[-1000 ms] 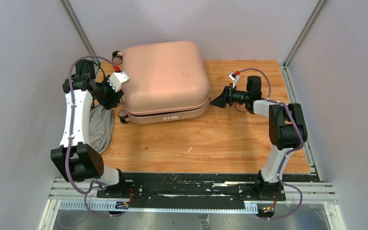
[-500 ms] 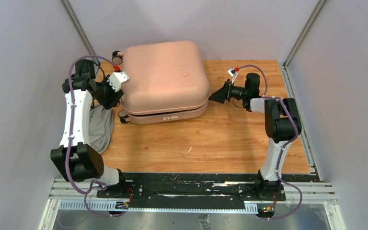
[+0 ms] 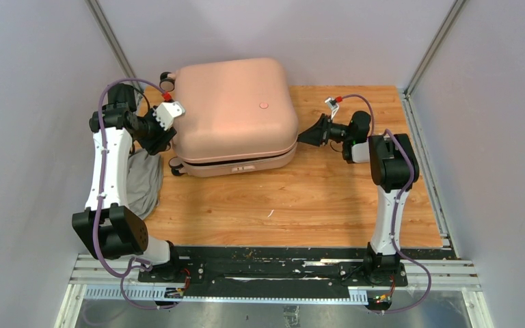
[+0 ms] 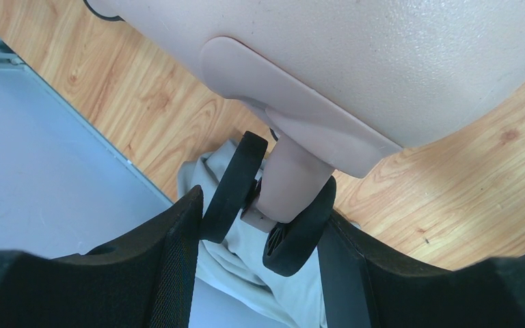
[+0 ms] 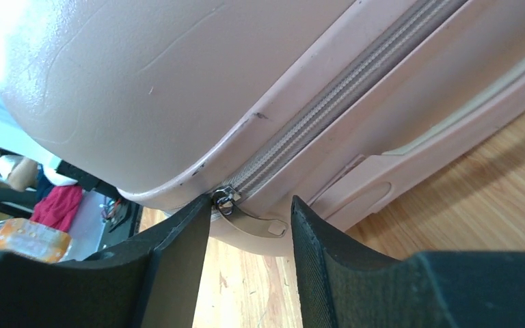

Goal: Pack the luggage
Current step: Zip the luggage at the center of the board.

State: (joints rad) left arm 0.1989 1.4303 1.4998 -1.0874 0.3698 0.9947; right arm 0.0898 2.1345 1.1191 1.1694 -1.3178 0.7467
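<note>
The right fingers (image 5: 178, 266) stand partly apart on either side of the small silver zip pull (image 5: 249, 222), which hangs at the rounded corner of the large pale pink hard-shell suitcase (image 3: 236, 113); one fingertip is just beside the slider, and I cannot tell whether either fingertip touches the tab. The left fingers (image 4: 178, 260) are closed around a black-and-pink caster wheel (image 4: 288, 181) on the case's left side, one against each black rim. There is nothing I can read: a small plate (image 3: 241, 167) on the near side wall is too small to make out, and the lid carries only a plain round dot (image 3: 264, 106). The case lies flat and closed at the far left of the wooden bench (image 3: 301, 198), its back end past the board's far edge, with bare wood in front and to its right. A crumpled grey cloth (image 3: 145, 181) lies at the bench's left edge beside the left arm. The right arm rises from its base, bends at the elbow and reaches in low and level; the left arm stands tall along the left edge, its wrist turned in towards the case.
</note>
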